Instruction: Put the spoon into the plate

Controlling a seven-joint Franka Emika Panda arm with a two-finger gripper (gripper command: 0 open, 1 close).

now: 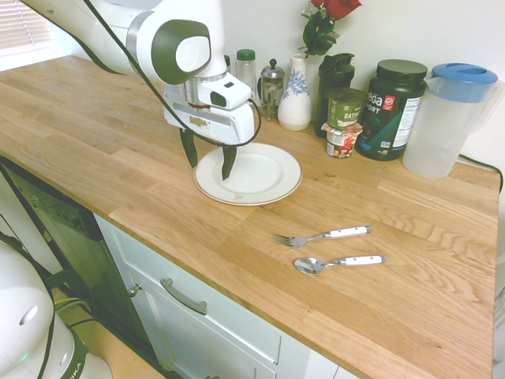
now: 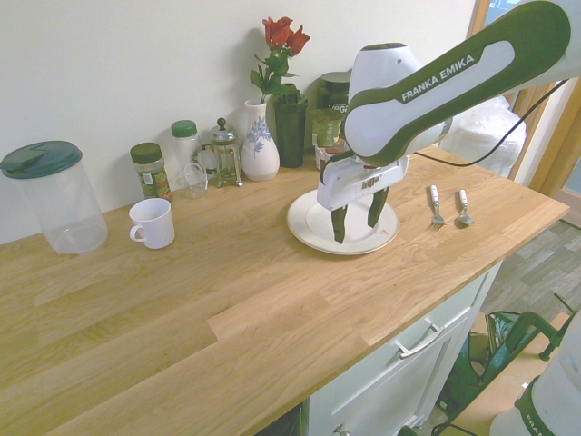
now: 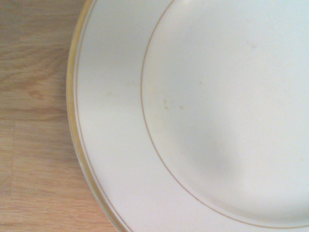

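I have the arm (image 1: pixel 177 43) reaching in over the wooden counter (image 1: pixel 410 260). My gripper (image 1: pixel 210 167) points down above the plate (image 1: pixel 276 185), fingers spread wide, nothing between them. Plate is white, round, flat on the wood, gold band round its rim in the wrist view.

Placing from the gripper, first exterior view:
- Blue-lidded pitcher (image 1: pixel 446 122): well off to picture right.
- Black tub (image 1: pixel 390 110): right, beyond the plate.
- Green-lidded pitcher (image 2: pixel 64 200): second exterior view, far picture left of the gripper.
- Dark shaker (image 1: pixel 334 91): behind, nearer than the tub.
- Vase (image 1: pixel 295 99), white and blue, with red roses (image 1: pixel 339 6): behind the plate.
- French press (image 1: pixel 271 88): just beside the vase.
- Mug (image 2: pixel 152 224), white: second exterior view, picture left of the gripper.
- Two stacked cups (image 1: pixel 344 122): in front of shaker and tub.

Spoon (image 1: pixel 312 266): flat on the counter, off the plate, picture right of and lower than the gripper, white handle pointing away from it. Fork (image 1: pixel 296 241): just beside the spoon, on the plate side.
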